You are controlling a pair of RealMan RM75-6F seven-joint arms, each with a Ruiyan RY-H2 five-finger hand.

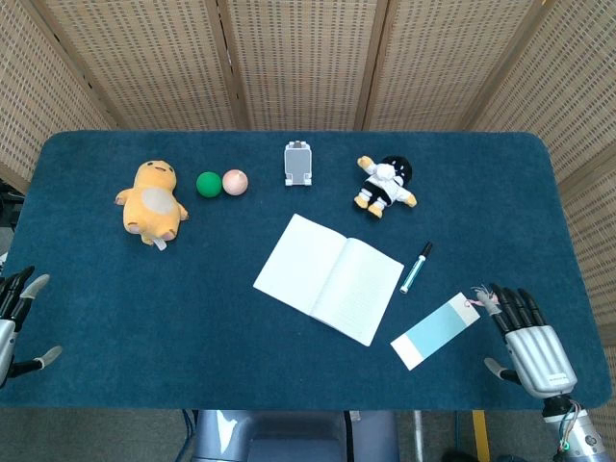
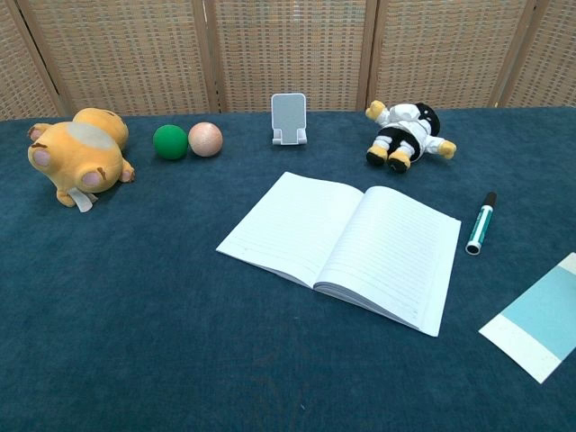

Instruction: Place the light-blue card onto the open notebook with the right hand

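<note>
The light-blue card (image 1: 435,331) (image 2: 540,321) with white ends and a pink tassel lies flat on the blue table, right of the open notebook (image 1: 329,277) (image 2: 346,247). My right hand (image 1: 530,347) hovers at the table's near right corner, just right of the card, fingers spread and holding nothing; its fingertips reach near the tassel. At the left edge of the head view my left hand (image 1: 15,318) shows only in part, fingers apart and empty. The chest view shows neither hand.
A black-capped marker (image 1: 416,268) lies between notebook and card. Along the far side sit a yellow plush (image 1: 151,201), a green ball (image 1: 209,184), a peach ball (image 1: 235,182), a grey phone stand (image 1: 298,163) and a black-and-white plush (image 1: 385,185).
</note>
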